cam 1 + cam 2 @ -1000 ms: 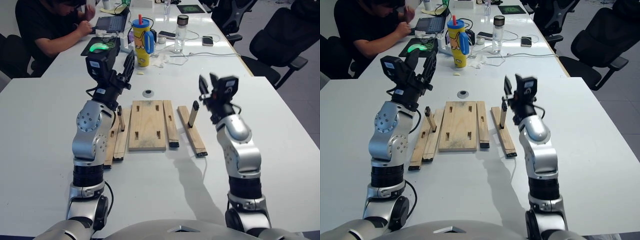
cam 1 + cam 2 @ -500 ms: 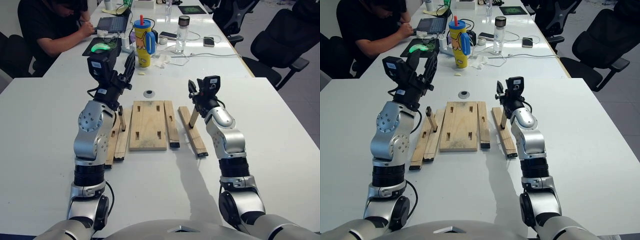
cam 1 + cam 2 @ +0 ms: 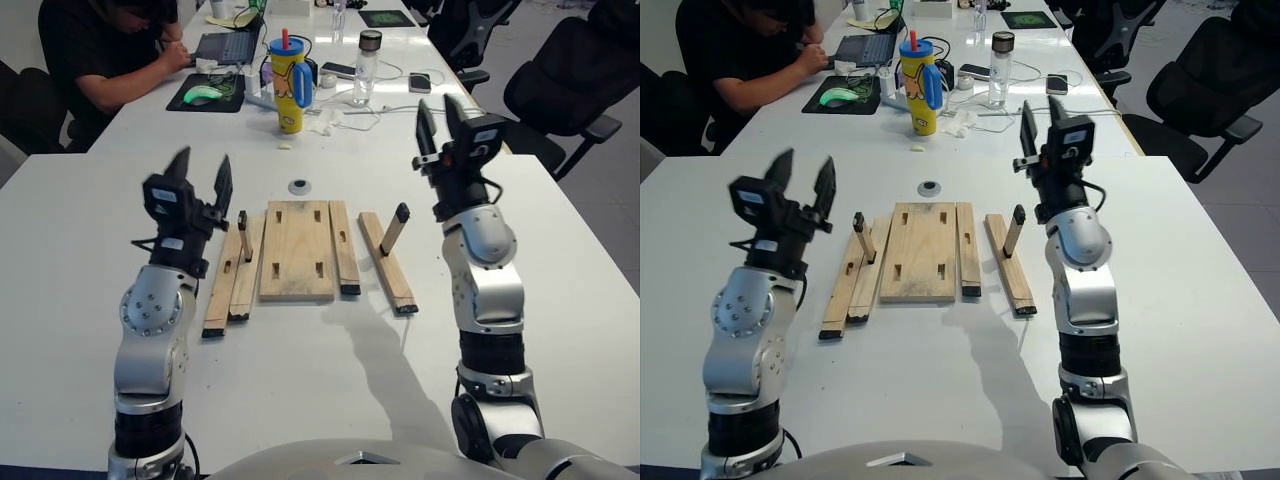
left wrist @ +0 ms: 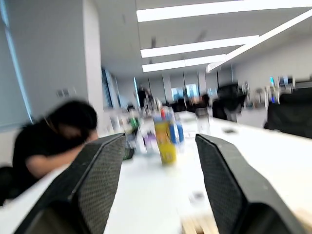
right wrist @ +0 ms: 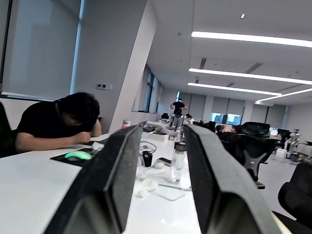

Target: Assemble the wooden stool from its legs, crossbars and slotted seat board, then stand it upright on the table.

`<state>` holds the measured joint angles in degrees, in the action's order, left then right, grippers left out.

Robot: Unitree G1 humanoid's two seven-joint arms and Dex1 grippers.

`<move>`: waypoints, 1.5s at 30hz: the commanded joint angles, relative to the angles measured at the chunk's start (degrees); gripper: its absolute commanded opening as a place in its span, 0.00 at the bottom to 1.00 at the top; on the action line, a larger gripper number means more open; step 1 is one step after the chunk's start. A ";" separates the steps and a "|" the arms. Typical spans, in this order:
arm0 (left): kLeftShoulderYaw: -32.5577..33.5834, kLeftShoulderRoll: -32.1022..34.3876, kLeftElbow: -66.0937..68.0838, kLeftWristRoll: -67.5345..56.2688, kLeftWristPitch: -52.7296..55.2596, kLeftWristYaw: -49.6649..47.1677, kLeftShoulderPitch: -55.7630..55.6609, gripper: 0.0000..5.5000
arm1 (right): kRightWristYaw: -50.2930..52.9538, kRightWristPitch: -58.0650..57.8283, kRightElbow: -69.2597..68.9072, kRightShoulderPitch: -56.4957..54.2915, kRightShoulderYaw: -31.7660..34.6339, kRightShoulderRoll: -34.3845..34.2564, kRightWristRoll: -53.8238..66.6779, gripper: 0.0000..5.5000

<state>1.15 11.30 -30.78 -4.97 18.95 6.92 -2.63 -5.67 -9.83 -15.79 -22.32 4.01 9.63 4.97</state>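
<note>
Left gripper [image 3: 203, 165] and right gripper [image 3: 435, 110]: both raised, fingers apart, empty; risk: a careless descent could topple the leaning crossbar [image 3: 395, 228] at the board's [image 3: 296, 250] 3 o'clock.

head stereo pair sits above my arms, looking forward and down on the tabletop [image 3: 80, 250]; both eyes share one scene, offset slightly sideways. wrist cameras ride close behind the left end effector [image 3: 203, 160] and right end effector [image 3: 436, 105], facing level across the room. i find the yellow cup [image 3: 286, 85] in head and left wrist views.
</note>
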 commanded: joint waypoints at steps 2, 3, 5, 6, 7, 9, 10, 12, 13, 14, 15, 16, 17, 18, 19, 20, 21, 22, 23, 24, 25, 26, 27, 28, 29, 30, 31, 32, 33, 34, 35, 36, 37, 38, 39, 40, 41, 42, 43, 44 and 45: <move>-2.81 0.19 4.03 2.19 5.45 -0.20 2.05 0.48 | -0.03 -2.61 -0.16 2.01 -0.11 -0.71 0.80 0.29; -2.77 0.17 4.83 2.65 6.07 -0.67 1.92 0.48 | -0.04 -2.74 0.40 2.37 0.06 -0.84 0.97 0.29; -2.65 0.19 6.37 3.68 6.80 -1.46 1.21 0.48 | -0.19 -2.74 1.22 2.99 0.27 -0.86 1.15 0.29; -2.95 0.32 7.08 4.22 7.30 -1.56 0.81 0.48 | -0.30 -2.86 1.53 3.14 0.26 -0.79 1.16 0.29; -3.21 0.22 7.82 4.57 7.56 -1.66 0.47 0.48 | -0.33 -2.95 1.70 3.29 0.29 -0.79 1.19 0.29; -4.00 0.11 9.14 5.21 7.96 -1.48 0.04 0.48 | -0.47 -3.08 2.04 3.32 0.17 -0.90 1.38 0.29; -4.60 -0.01 9.64 5.49 7.97 -1.28 -0.12 0.48 | -0.57 -3.01 2.20 3.32 0.08 -0.93 1.44 0.29; -5.40 -0.30 9.64 5.97 8.56 -1.27 -0.16 0.43 | -0.77 -2.63 3.15 3.57 -0.25 -1.08 1.40 0.30; -5.65 -0.39 9.76 6.00 8.95 -1.15 -0.14 0.40 | -0.72 -2.51 3.53 3.90 -0.24 -1.21 1.38 0.30; -5.58 -0.44 9.94 5.85 9.32 -1.03 -0.02 0.36 | -0.62 -2.37 3.76 4.28 -0.29 -1.38 1.28 0.30; -5.50 -0.45 10.01 5.74 9.72 -0.84 0.06 0.34 | -0.60 -2.38 3.96 4.69 -0.35 -1.50 1.15 0.30; -5.31 -0.56 9.89 5.69 9.92 -0.88 0.10 0.31 | -0.58 -2.39 4.00 5.08 -0.40 -1.59 0.98 0.30; -5.20 -0.58 9.76 5.66 10.12 -0.82 0.05 0.28 | -0.54 -2.39 3.95 5.55 -0.43 -1.69 0.84 0.30; -5.14 -0.53 9.64 5.75 10.25 -0.82 -0.09 0.25 | -0.45 -2.43 3.88 5.94 -0.46 -1.74 0.68 0.30; -5.21 -0.38 9.65 5.97 10.31 -0.81 -0.29 0.22 | -0.29 -2.38 3.79 6.28 -0.41 -1.81 0.56 0.30; -5.45 -0.06 9.75 6.30 10.35 -0.65 -0.51 0.19 | -0.11 -2.31 3.79 6.50 -0.38 -1.91 0.45 0.30; -5.65 0.03 9.81 6.46 10.36 -0.57 -0.61 0.16 | 0.12 -2.10 4.18 6.71 -0.27 -2.11 0.40 0.30; -6.02 0.20 10.06 6.70 10.24 -0.36 -0.82 0.13 | 0.46 -1.81 4.62 7.11 -0.09 -2.31 0.28 0.30; -6.15 0.26 10.27 6.77 10.14 -0.21 -0.98 0.11 | 0.78 -1.58 4.91 7.41 0.00 -2.47 0.10 0.30; -6.09 0.37 10.32 6.95 10.00 -0.21 -1.14 0.09 | 1.06 -1.54 5.21 7.60 0.07 -2.63 0.02 0.30; -5.82 0.55 10.26 7.20 9.71 -0.18 -1.50 0.08 | 1.25 -1.74 5.27 7.82 0.02 -2.70 -0.07 0.30; -5.48 0.71 10.17 7.39 9.45 -0.23 -1.95 0.08 | 1.39 -2.01 5.31 7.89 -0.13 -2.70 -0.24 0.30; -5.27 1.07 10.16 7.84 8.93 -0.28 -2.66 0.08 | 1.04 -2.16 5.34 7.91 -0.78 -2.28 -0.84 0.30; -5.07 1.29 10.20 8.04 8.52 -0.26 -3.29 0.08 | 0.84 -2.20 5.29 7.96 -1.09 -2.12 -1.10 0.30; -4.70 1.37 10.29 7.93 7.77 -0.14 -4.25 0.08 | 0.92 -2.30 5.06 7.94 -0.76 -2.29 -0.72 0.30; -4.26 1.49 10.34 7.85 6.99 -0.07 -5.31 0.08 | 0.98 -2.50 4.69 7.91 -0.27 -2.39 -0.20 0.30; -3.06 1.32 10.26 6.67 5.67 0.26 -7.11 0.08 | 0.74 -2.64 4.17 7.63 0.08 -2.11 0.16 0.30; -1.80 1.06 10.07 5.32 4.60 0.63 -8.92 0.08 | 0.36 -2.95 3.64 7.25 0.37 -1.70 0.56 0.30; -0.13 0.36 9.89 3.13 4.35 1.04 -11.11 0.08 | -0.44 -3.51 2.83 6.90 0.72 -1.15 1.32 0.30; 1.15 -0.02 9.95 1.04 4.38 1.81 -13.18 0.08 | -1.33 -4.06 1.93 6.60 1.12 -0.74 2.41 0.33; 2.50 -0.06 10.19 -1.99 4.81 3.50 -15.69 0.08 | -3.52 -5.41 0.51 6.20 1.94 -0.64 6.10 0.34; 3.73 -0.12 10.55 -4.77 5.33 4.92 -17.65 0.08 | -5.54 -6.96 -0.60 5.87 2.64 -0.60 9.67 0.36; 4.42 0.96 11.33 -7.18 5.93 7.46 -19.83 0.08 | -7.76 -9.39 -1.79 5.31 3.99 -0.75 15.11 0.38; 4.78 2.35 12.16 -8.78 6.12 9.82 -21.58 0.08 | -9.97 -12.00 -2.52 4.80 5.21 -0.69 20.31 0.41; 5.71 3.35 13.02 -11.29 6.68 12.20 -23.05 0.08 | -12.41 -14.34 -2.71 4.51 6.14 -0.04 24.64 0.44; 6.49 4.31 13.90 -13.84 7.00 14.99 -24.21 0.08 | -14.13 -15.98 -2.14 4.28 7.69 0.51 28.60 0.47; 7.33 4.73 14.66 -16.56 7.34 17.40 -24.92 0.08 | -15.57 -16.94 -1.58 4.22 8.87 1.30 31.18 0.49; 8.13 5.03 15.54 -19.22 7.96 19.59 -25.48 0.08 | -16.61 -17.75 -1.08 4.14 9.95 1.98 33.29 0.51; 9.37 5.41 16.51 -22.45 9.28 21.50 -26.19 0.08 | -17.84 -19.36 -0.64 3.82 10.82 2.76 36.04 0.54; 10.62 5.80 17.31 -25.78 10.96 23.09 -26.86 0.08 | -19.03 -21.19 -0.51 3.59 11.29 3.62 38.60 0.58; 11.79 6.52 18.12 -28.93 12.66 24.80 -27.66 0.08 | -20.42 -23.71 -0.67 3.51 11.45 4.60 41.67 0.61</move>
<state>10.55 16.35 -14.38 -28.18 28.25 28.39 -27.83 -23.42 -29.00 -16.60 -17.48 14.62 12.25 41.25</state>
